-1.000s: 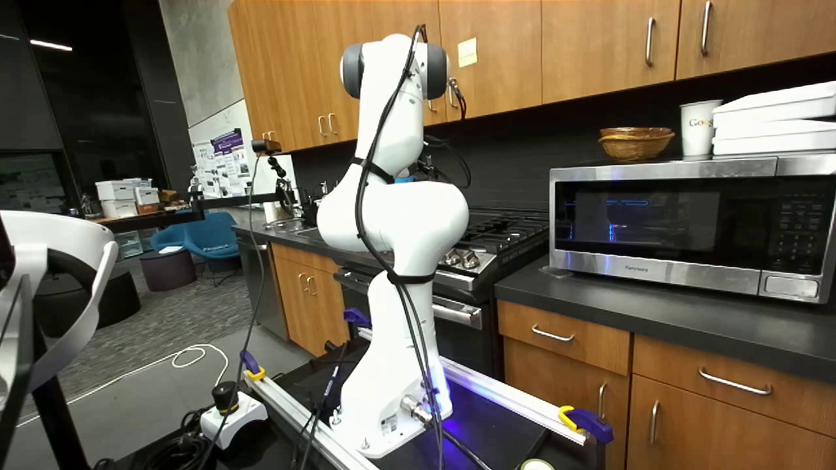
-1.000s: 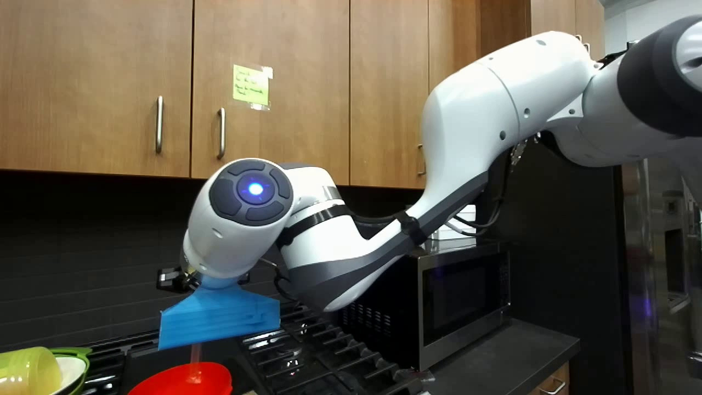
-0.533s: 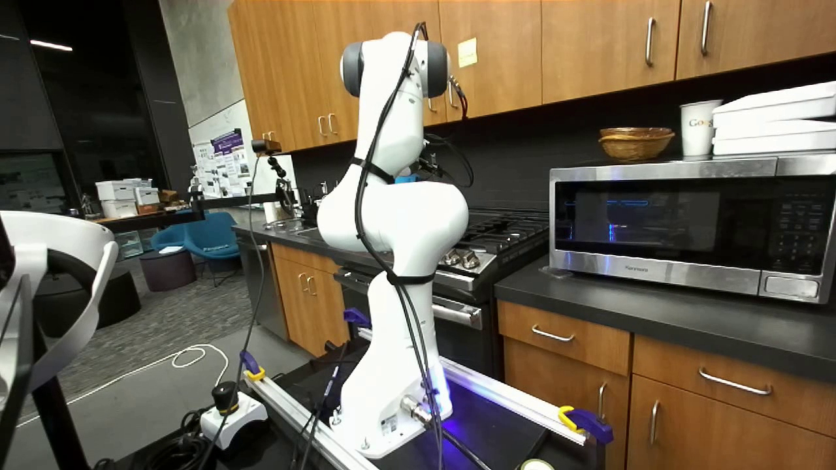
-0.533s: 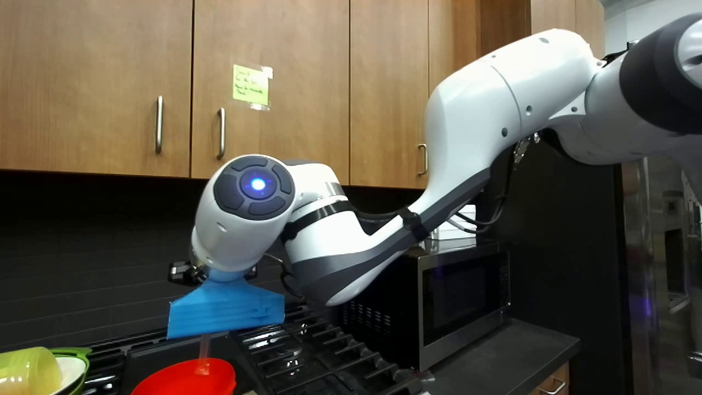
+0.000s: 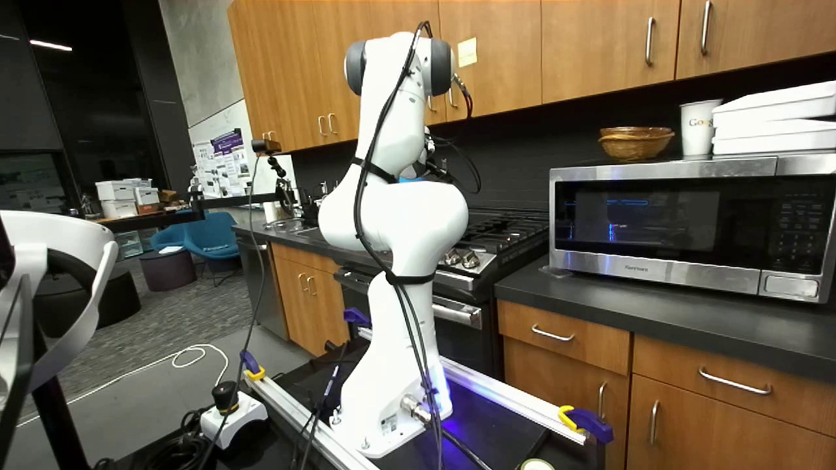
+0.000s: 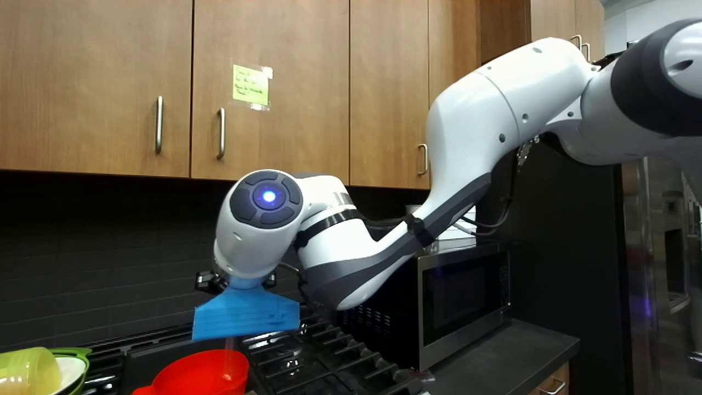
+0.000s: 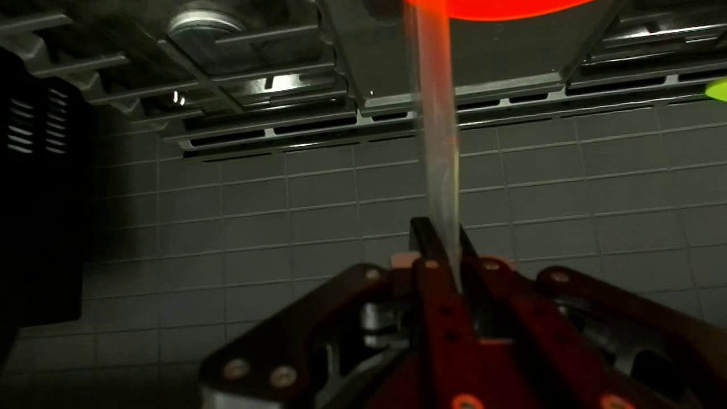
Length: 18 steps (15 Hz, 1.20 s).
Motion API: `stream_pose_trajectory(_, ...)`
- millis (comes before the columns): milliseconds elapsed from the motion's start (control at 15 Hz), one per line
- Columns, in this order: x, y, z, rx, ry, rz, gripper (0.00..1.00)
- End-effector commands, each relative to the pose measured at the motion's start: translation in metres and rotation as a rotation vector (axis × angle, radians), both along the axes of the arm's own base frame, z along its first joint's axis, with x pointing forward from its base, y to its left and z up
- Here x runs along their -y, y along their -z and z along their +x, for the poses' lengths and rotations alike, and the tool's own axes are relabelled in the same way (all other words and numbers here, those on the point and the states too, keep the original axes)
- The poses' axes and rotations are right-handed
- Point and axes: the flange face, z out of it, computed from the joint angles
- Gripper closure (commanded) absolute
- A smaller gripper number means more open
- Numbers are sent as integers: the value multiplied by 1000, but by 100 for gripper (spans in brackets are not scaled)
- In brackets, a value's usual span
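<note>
My gripper (image 7: 442,228) has its two dark fingers closed round a clear, stick-like handle (image 7: 434,130), which runs from between them to a red bowl (image 7: 514,7) at the top of the wrist view. In an exterior view the clear stick (image 6: 229,344) comes down below a blue sheet (image 6: 247,317) on my hand, and its lower end overlaps the red bowl (image 6: 200,376). The bowl stands at the stove by a flat black plate (image 6: 164,351); a red handle shows at its lower left. The blue sheet hides most of the gripper there.
A yellow-green cup (image 6: 30,372) and a green bowl (image 6: 79,359) lie left of the red bowl. Black stove grates (image 6: 329,362) and a microwave (image 6: 460,302) stand to the right. A dark tiled wall (image 7: 255,227) is behind, with wooden cabinets (image 6: 274,137) above.
In an exterior view my hand has moved to the right with the clear stick, rising slightly and then lowering. The red bowl has also shifted to the right, and its handle now shows.
</note>
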Motion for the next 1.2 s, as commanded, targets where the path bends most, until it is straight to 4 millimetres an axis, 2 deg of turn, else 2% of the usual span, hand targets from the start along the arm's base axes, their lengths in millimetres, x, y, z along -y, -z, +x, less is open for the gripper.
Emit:
stream_pose_trajectory(0, 12, -1, -6, -29, 55, 14, 99)
stream_pose_trajectory(533, -5, 23, -31, -91, 42, -8, 99)
stream_pose_trajectory(1133, -30, 25, -45, -96, 11, -13, 99)
